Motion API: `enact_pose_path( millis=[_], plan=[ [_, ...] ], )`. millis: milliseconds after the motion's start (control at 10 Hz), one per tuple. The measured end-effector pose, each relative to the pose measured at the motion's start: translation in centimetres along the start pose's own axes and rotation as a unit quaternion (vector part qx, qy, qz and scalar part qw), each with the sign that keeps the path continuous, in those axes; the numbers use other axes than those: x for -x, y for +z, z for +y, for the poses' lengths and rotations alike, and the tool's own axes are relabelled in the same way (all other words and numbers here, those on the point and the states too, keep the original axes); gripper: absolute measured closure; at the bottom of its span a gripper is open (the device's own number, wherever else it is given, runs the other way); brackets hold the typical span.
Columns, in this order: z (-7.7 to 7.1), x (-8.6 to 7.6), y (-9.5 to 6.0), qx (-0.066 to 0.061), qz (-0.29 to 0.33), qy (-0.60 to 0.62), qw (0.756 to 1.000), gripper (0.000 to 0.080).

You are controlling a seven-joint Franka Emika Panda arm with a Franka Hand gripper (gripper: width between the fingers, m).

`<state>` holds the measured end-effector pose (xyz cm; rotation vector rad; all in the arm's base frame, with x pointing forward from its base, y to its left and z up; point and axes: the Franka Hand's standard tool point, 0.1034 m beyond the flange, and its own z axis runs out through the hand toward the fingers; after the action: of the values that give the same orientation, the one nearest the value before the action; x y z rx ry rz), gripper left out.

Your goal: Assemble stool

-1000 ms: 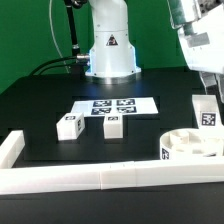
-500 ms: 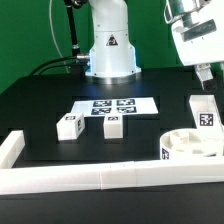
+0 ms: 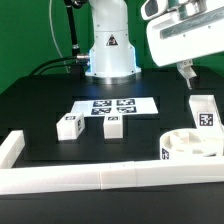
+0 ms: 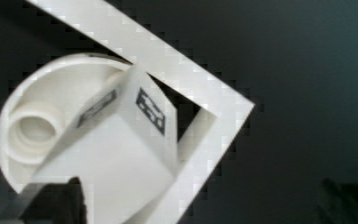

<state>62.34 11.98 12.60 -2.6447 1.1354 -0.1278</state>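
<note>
Black table (image 3: 40,110) | pincer (image 3: 187,74) wide open, empty, clear of upright leg (image 3: 204,113)

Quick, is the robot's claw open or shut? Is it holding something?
Gripper: open, holding nothing, up above the short white rectangular tagged leg.

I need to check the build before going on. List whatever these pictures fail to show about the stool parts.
Seat: the exterior view's right edge cuts off its side.
Upright leg: its foot is hidden behind the seat's rim in the exterior view; the wrist view is too blurred to show whether it sits in a socket.
Two loose legs: tag patterns too small to read.
</note>
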Motion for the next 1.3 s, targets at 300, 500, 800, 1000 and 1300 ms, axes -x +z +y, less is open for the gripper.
enact_pose_path(
  millis=[300,500,800,1000,1300],
  plan=[
    [-0.3,-0.6,-0.4,0.001,0.000,-0.103,0.995,0.0150],
    [-0.2,-0.6,-0.4,0.002,0.000,-0.161,0.987,0.0150],
    [-0.1,-0.8,-0.4,0.023,0.004,-0.358,0.933,0.0150],
    [-0.5,-0.7,0.8,0.044,-0.006,-0.488,0.872,0.0150],
    [-0.3,-1.2,1.0,0.046,-0.009,-0.582,0.812,0.0150]
  ],
)
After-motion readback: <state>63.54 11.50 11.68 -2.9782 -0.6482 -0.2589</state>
